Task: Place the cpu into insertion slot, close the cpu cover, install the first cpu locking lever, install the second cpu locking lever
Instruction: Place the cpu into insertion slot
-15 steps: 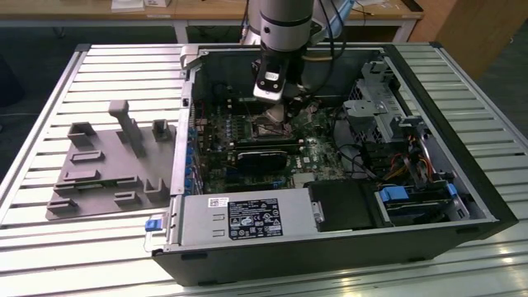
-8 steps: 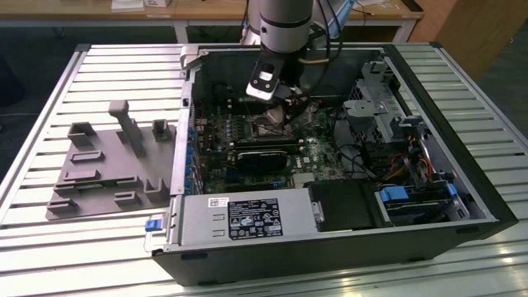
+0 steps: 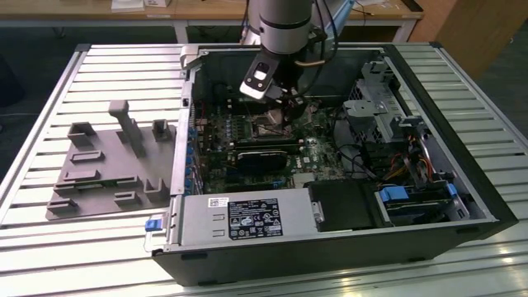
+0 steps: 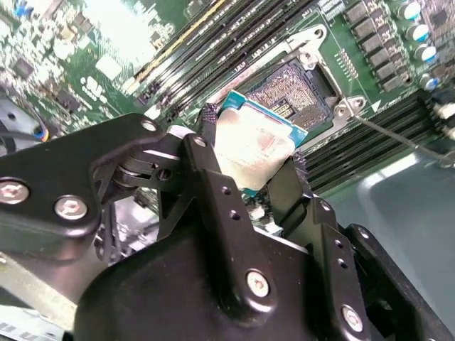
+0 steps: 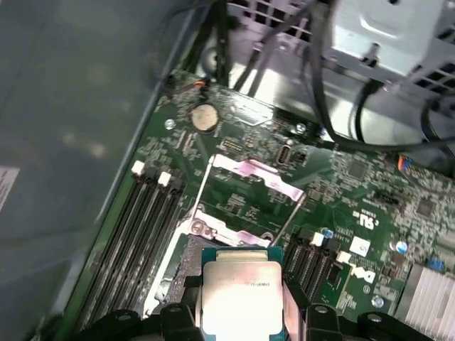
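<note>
My gripper (image 4: 252, 153) is shut on the cpu (image 4: 250, 142), a small square chip with a silvery-tan top, pinched by its edges between two black fingers (image 4: 206, 128). The chip hangs slightly above the open insertion slot (image 4: 297, 96) on the green motherboard, overlapping one edge of it. In the first wrist view the cpu (image 5: 242, 288) sits between the fingertips, and the cpu cover (image 5: 249, 176) stands swung open beyond the socket, with thin levers (image 5: 288, 217) raised beside it. In the exterior view the gripper (image 3: 276, 102) reaches down into the open computer case over the socket (image 3: 268, 127).
The case wall (image 3: 185, 124) and drive cage (image 3: 384, 108) flank the arm. A black graphics card (image 3: 264, 158) lies near the socket and the power supply box (image 3: 243, 219) sits nearer the camera. Memory slots (image 4: 213, 42) run alongside. A grey fixture plate (image 3: 107, 167) lies outside the case.
</note>
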